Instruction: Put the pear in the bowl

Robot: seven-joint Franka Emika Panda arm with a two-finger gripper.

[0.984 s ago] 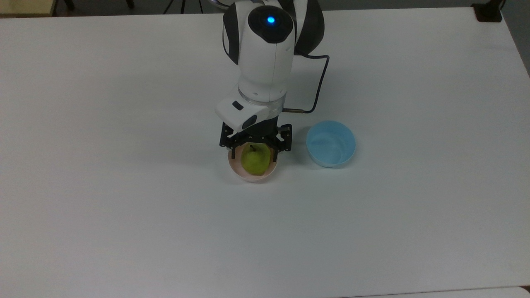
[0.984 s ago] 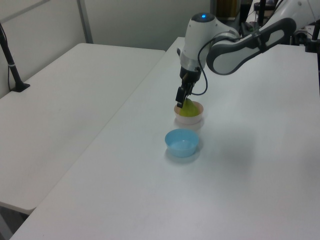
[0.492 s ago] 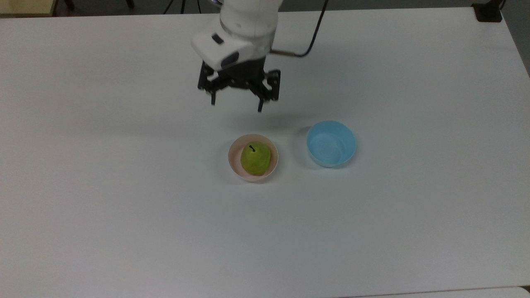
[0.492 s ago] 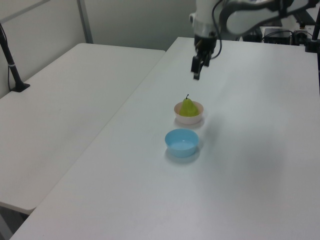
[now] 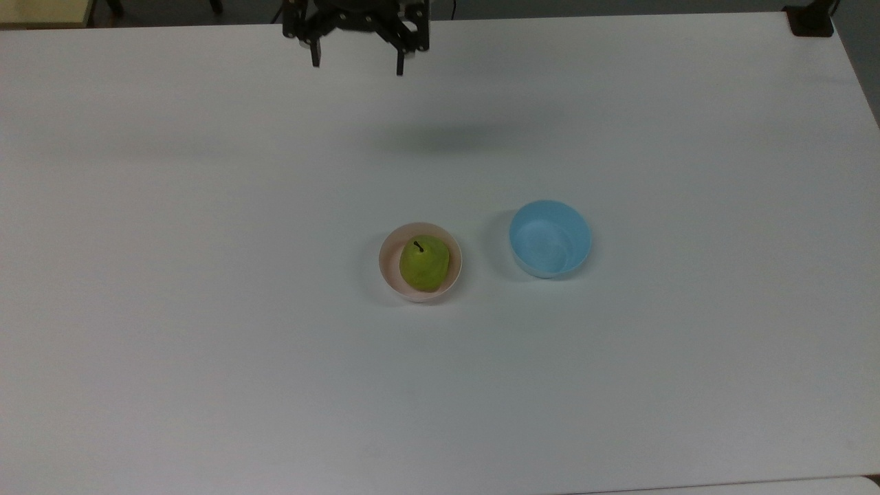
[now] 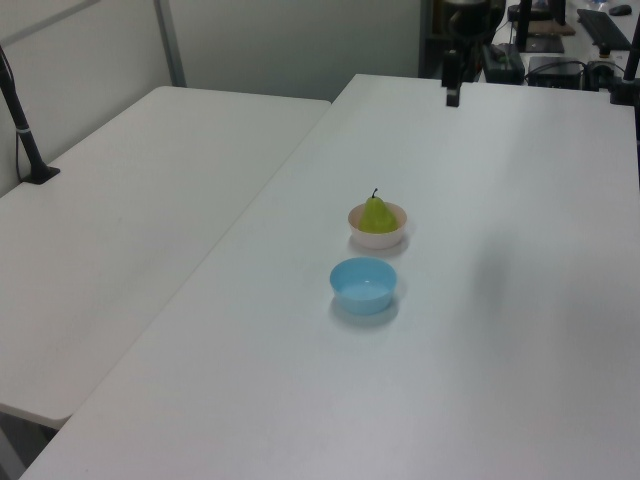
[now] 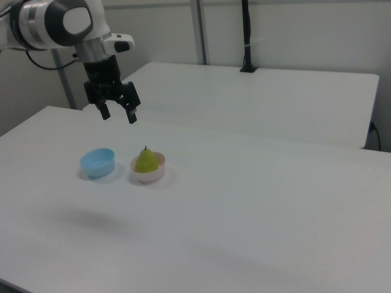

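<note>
The yellow-green pear [image 5: 424,265] [image 6: 376,215] [image 7: 146,160] stands upright inside the pale pink bowl [image 5: 390,273] [image 6: 379,239] [image 7: 153,177], its dark stem pointing up. My gripper [image 5: 357,60] [image 6: 452,92] [image 7: 118,114] hangs open and empty high above the table, far from the bowl, near the top view's upper edge. Its two black fingers [image 7: 131,116] are spread wide apart.
A light blue bowl [image 5: 550,238] [image 6: 364,284] [image 7: 98,163] sits beside the pink one, to the top view's right. A second white table [image 6: 120,200] adjoins this one in the left view. A black post [image 7: 247,36] stands on the far table in the right view.
The gripper let go of the pear in the pink bowl, then rose and drew back towards the top view's upper edge. The pear stayed in the bowl.
</note>
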